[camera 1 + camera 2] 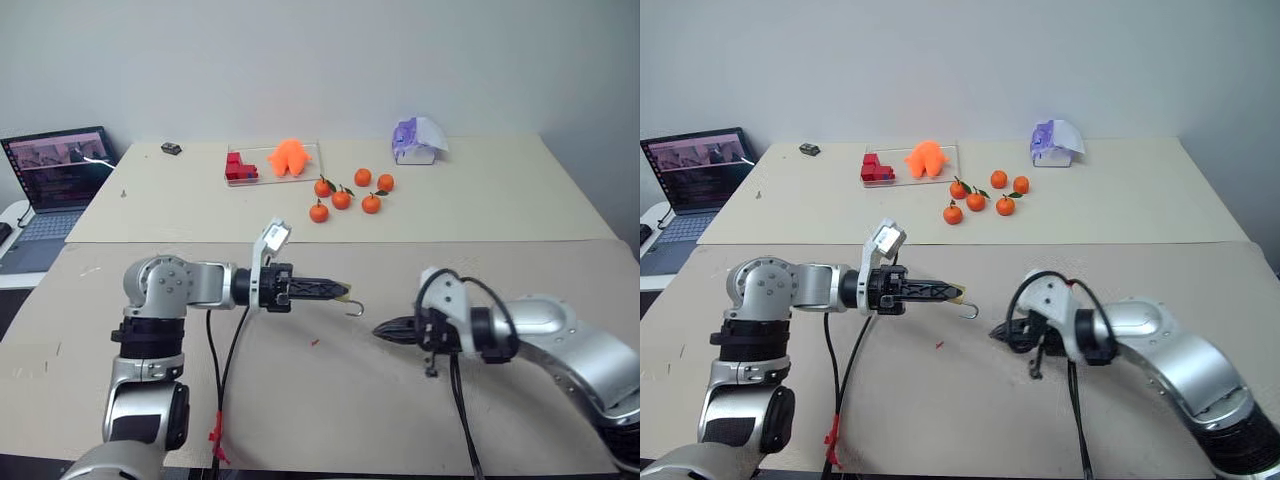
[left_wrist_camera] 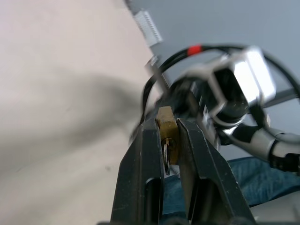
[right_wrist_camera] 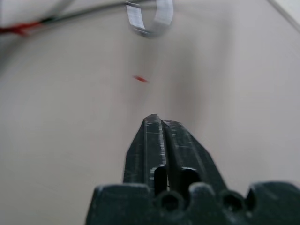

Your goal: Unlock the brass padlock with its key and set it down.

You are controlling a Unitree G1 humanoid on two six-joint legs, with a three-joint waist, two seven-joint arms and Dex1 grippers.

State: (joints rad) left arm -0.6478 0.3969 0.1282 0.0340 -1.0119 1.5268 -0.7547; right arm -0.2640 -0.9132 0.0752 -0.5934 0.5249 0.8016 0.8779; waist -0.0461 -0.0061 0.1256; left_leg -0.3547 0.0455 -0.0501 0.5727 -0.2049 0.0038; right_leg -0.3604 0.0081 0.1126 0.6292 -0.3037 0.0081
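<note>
The brass padlock point(image 1: 345, 291) sits pinched at the tips of my left gripper point(image 1: 338, 290), which points level toward the right over the near table. Its silvery shackle point(image 1: 355, 308) hangs from the body as an open hook. In the left wrist view the gold body point(image 2: 166, 125) is clamped between the two black fingers point(image 2: 143, 159), with a small silvery piece below it. That piece is the key. My right gripper point(image 1: 379, 330) hovers a short way right of the padlock, apart from it. Its fingertips point(image 3: 151, 123) lie together with nothing visible between them.
On the far table lie several tangerines point(image 1: 341, 197), a clear tray point(image 1: 310, 150) with red blocks point(image 1: 240, 167) and an orange toy point(image 1: 290, 157), a purple-white object point(image 1: 418, 140) and a small dark item point(image 1: 171, 148). A laptop point(image 1: 60, 170) stands far left. Cables point(image 1: 225, 370) trail from both wrists.
</note>
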